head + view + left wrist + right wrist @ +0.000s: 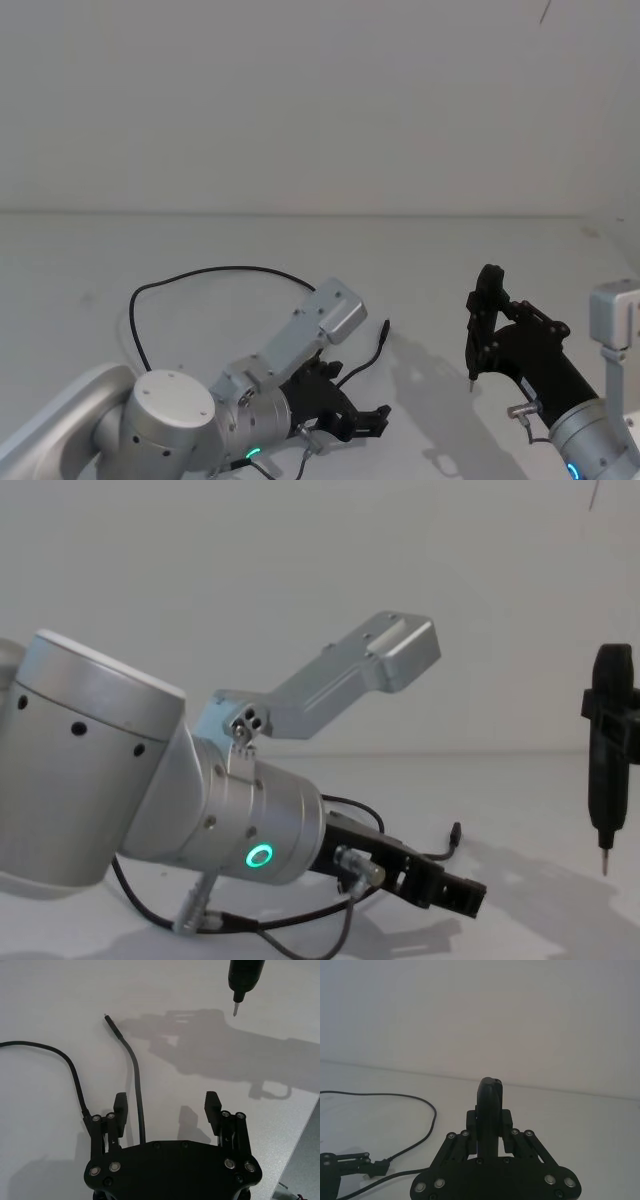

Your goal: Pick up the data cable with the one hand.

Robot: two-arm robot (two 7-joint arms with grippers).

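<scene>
Left wrist view: the left gripper (166,1104) hovers low over the white table (45,1005), fingers spread wide. The data cable (135,1067) lies on the table, running between them, just beside one finger. Well apart, the right gripper (489,1122) is clamped on a black pointed tool (490,1092).

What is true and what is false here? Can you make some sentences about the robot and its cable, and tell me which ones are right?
1. The left tool has its fingers open. True.
2. The data cable is lifted up in the air. False: it lies on the table, and one end runs between the left tool's fingers.
3. The right tool is holding a black pointed stick. True.
4. The data cable is white. False: it is black.
5. The ring on the left arm glows red. False: it glows green.
</scene>
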